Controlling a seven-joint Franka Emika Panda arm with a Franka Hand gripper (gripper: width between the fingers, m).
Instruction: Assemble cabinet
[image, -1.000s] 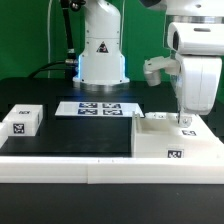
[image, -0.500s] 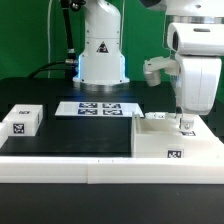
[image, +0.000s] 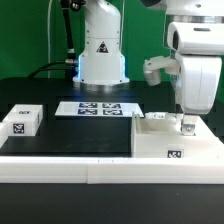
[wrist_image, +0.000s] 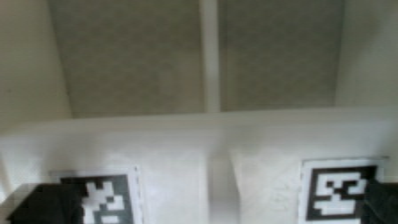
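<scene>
Nearest in the exterior view, a white rail (image: 70, 168) runs along the front edge of the black table (image: 80, 135). Just behind it, at the exterior view's right, stands the cabinet (image: 158, 141), open side up, with a square marker tag (image: 176, 154) on its front wall. The gripper (image: 185, 126) hangs straight down over the cabinet's far right part, its fingertips at the flat tagged top. The pincer is spread, not gripping the wall. The wrist view looks closely onto the cabinet (wrist_image: 196, 135): a pale flat top carrying two tags (wrist_image: 342, 190), and beyond it two grey compartments parted by a white divider (wrist_image: 210, 50). At the exterior view's left, well apart from the cabinet, a small white tagged block (image: 22, 120) sits on the table. Farther back lies the marker board (image: 100, 108), and behind it rises the arm's white base (image: 103, 50).
</scene>
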